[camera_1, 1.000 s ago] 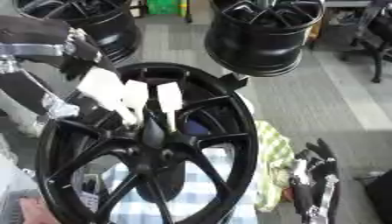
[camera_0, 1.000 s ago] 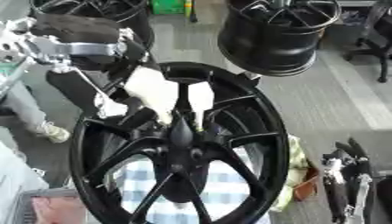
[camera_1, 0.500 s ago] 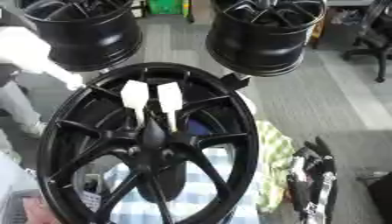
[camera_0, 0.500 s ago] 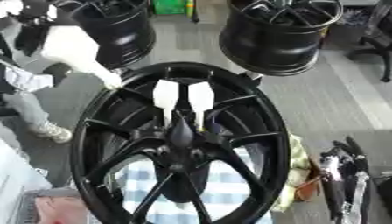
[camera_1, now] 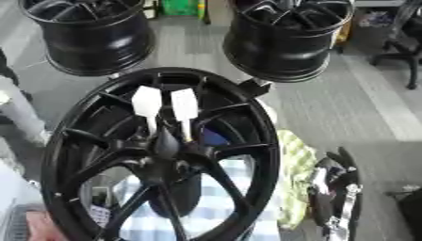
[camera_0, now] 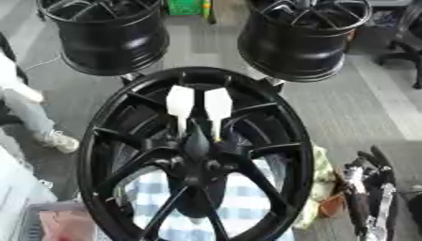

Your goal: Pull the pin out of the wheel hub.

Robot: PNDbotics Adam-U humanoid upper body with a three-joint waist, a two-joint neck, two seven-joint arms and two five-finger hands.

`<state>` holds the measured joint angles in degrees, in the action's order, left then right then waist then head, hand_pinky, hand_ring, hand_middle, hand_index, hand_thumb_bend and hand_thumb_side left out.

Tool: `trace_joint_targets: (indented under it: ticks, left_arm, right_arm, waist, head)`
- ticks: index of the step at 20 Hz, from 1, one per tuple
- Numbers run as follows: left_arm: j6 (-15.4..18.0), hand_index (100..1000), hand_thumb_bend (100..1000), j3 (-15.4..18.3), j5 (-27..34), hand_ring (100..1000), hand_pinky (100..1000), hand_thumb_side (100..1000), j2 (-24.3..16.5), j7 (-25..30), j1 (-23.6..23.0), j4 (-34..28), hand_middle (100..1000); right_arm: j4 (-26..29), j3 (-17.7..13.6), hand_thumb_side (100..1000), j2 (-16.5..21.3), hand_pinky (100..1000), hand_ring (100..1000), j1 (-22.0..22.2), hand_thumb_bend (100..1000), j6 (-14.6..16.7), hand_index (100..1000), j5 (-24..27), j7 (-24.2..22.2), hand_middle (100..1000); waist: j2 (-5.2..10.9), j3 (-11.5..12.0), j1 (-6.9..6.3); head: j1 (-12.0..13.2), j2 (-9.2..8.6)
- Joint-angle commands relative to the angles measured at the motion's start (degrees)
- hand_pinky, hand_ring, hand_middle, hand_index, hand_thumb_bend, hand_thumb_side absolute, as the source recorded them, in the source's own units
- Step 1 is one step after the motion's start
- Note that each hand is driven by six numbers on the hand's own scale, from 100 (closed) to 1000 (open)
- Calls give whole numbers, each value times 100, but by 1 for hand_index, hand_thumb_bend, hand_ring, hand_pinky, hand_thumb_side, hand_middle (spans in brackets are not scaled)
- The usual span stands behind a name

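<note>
A large black wheel hub (camera_0: 194,155) stands tilted in the middle, its spokes meeting at a dark centre. Two white flat-headed pins (camera_0: 180,103) (camera_0: 217,104) stick up side by side from its upper spokes. My right hand (camera_0: 368,188) rests open at the lower right beside the rim, fingers up and touching nothing. A blurred white shape (camera_0: 18,80) shows at the left edge. I cannot tell what this shape is. My left hand does not show in either view.
Two more black wheels (camera_0: 105,33) (camera_0: 306,37) stand raised above the floor behind. A blue-checked cloth (camera_0: 247,207) lies under the hub, a yellow-green cloth (camera_1: 295,179) to its right. A person's leg and shoe (camera_0: 58,140) are at left. A chair base (camera_1: 404,52) stands far right.
My left arm, which reached onto the hub's upper left with something white, has swung away left and out of the picture. The two white pins stay in place. The right hand has not moved.
</note>
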<state>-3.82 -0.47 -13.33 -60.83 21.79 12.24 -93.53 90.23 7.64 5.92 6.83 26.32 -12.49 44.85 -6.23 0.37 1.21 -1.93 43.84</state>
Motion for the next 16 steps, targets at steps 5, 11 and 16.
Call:
trace_joint_targets:
  ticks: [5, 11, 16]
  left_arm:
    - [-180, 756, 119, 146, -488, 487, 484, 371, 292, -174, -277, 879, 532]
    - [-369, 912, 355, 323, -642, 746, 719, 583, 493, -824, -430, 1575, 778]
    - [-397, 951, 504, 447, -351, 825, 788, 750, 613, -1221, -591, 1675, 855]
  right_arm:
    - [81, -45, 557, 106, 548, 573, -20, 100, 283, 871, -32, 316, 699]
    - [79, -60, 557, 103, 548, 573, -18, 100, 278, 870, -33, 325, 699]
    - [86, -67, 556, 111, 548, 572, 0, 100, 268, 870, -35, 326, 699]
  waist:
    - [34, -14, -21]
    - [33, -1, -18]
    - [40, 33, -14]
  head:
    - [4, 28]
    - [-15, 28]
    - [-29, 28]
